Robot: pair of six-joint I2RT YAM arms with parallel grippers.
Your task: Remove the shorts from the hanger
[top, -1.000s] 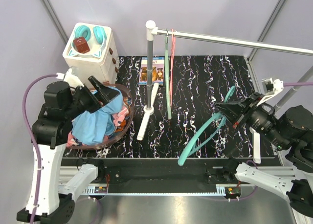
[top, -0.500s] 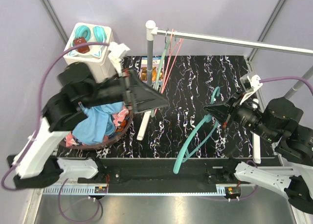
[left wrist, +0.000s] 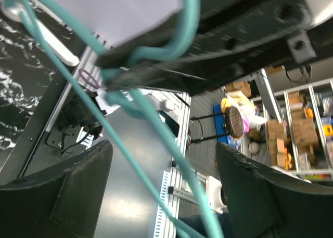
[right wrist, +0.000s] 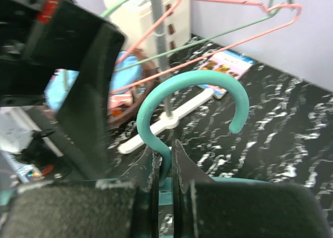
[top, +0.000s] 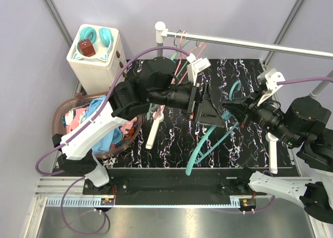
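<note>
Right claw (right wrist: 165,162) is clamped shut on the neck of a teal hanger (right wrist: 193,81), just under its hook, and holds it up to the right of the rack post (top: 158,43), below the rail (top: 250,42). Left claw (top: 213,115) reaches across in front of the post to the same hanger. Its fingers (left wrist: 62,191) stand wide apart with the teal wire running between them, and no touch on the wire can be made out. All the shorts (top: 106,139) lie heaped in a round brown basket (top: 56,118) on the table to the left of the post, off every hanger. Light blue cloth lies on top with pink printed cloth (top: 78,117) beside it, and the separate pairs are hard to tell apart. Thin pink hangers (right wrist: 239,2) hang on the rail just right of the post. A white box (top: 96,61) with teal rings on top stands left of the post, behind the basket
</note>
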